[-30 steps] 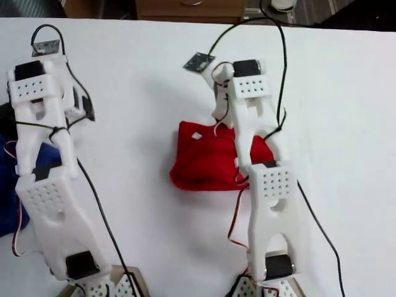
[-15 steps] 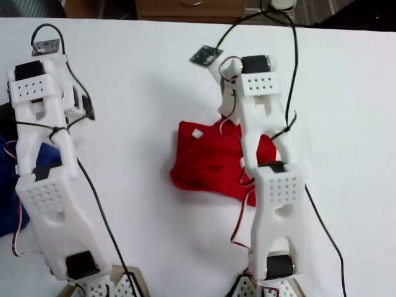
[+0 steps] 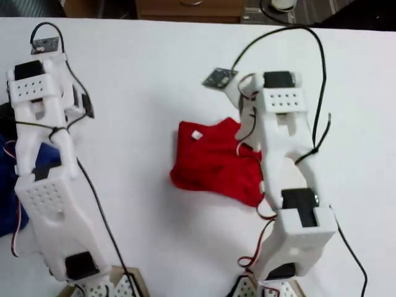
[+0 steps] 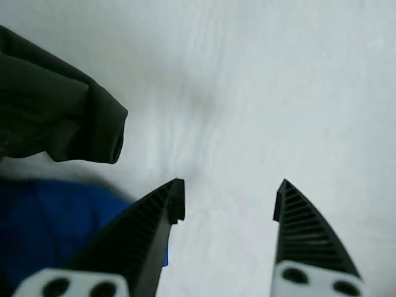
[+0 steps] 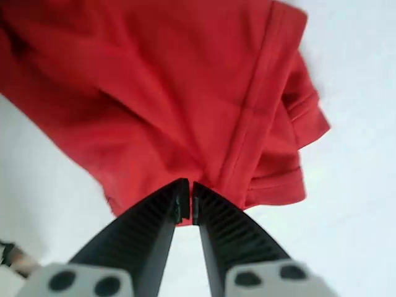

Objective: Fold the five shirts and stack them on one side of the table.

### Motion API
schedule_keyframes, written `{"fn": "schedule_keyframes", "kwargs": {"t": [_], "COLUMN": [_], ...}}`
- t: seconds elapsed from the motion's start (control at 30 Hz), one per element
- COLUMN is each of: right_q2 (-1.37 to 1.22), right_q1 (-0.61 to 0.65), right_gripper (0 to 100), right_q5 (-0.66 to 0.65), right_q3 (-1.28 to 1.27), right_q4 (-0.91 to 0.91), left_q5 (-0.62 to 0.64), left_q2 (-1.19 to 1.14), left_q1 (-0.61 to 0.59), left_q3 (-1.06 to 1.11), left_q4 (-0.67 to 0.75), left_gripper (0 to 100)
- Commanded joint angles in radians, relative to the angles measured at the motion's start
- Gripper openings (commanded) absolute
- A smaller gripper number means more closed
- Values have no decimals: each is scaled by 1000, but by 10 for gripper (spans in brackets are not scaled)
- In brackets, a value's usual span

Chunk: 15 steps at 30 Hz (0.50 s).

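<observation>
Three garments are in sight: one soft red cloth shirt (image 3: 213, 164), one blue cloth shirt (image 3: 7, 185) and one dark, loosely folded garment (image 4: 49, 117). The red shirt lies bunched in the middle of the white worktop (image 3: 136, 74). Its long axis runs from 10 to 4 o'clock, and a small white label (image 3: 197, 135) sits at its 11 o'clock corner. The right pincer (image 5: 188, 201) is pressed together, empty just over the red shirt, beside its stitched hem. The left pincer (image 4: 229, 204) stands spread over bare worktop, with the blue shirt at the 9 o'clock edge.

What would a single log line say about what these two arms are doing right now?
right gripper: shut empty over edge of red shirt | left gripper: open over table, beside blue shirt and black garment
</observation>
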<state>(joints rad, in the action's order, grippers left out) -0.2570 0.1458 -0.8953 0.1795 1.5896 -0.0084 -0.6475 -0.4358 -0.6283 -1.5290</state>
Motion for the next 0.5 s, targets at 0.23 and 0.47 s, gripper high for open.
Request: {"fn": "schedule_keyframes", "kwargs": {"t": [0.23,0.47], "right_q2": [-275,-524], "right_q1": [116,99], "right_gripper": [232,233], "right_q5": [97,97], "right_q3": [229,545], "right_q4": [-166,-65], "left_q5": [-8,-8], "left_q2": [31,35], "left_q1": [2,0], "left_q3": [-13,-13], "left_q4": [-31,-37], "left_gripper": [256,256]}}
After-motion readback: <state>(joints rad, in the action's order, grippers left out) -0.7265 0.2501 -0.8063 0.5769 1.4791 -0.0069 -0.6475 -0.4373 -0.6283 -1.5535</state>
